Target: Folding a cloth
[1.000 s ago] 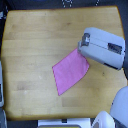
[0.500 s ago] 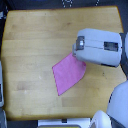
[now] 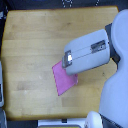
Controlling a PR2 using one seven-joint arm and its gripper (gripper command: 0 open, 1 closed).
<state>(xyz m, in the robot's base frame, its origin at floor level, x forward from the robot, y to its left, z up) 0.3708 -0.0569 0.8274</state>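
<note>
The cloth (image 3: pixel 63 80) is a plain pink-magenta piece lying on the wooden table (image 3: pixel 30 45), near the centre. Its lower-left part shows; its upper right is hidden under my arm. My arm's bulky grey casing (image 3: pixel 89 52) reaches in from the exterior view's right, and its end sits right above the cloth's upper edge. The gripper (image 3: pixel 67 62) is at that end, over the cloth. Its fingers are hidden by the casing, so whether they hold the fabric is not visible.
The robot's white body (image 3: pixel 117 85) fills the exterior view's right side. Dark equipment (image 3: pixel 67 4) sits beyond the table's far edge. A grey object (image 3: pixel 2 92) lies along the left edge. Bare wood spreads to the left of the cloth.
My arm has moved toward the exterior view's left, over the cloth. It now covers more of the cloth's upper right, and less pink shows than before.
</note>
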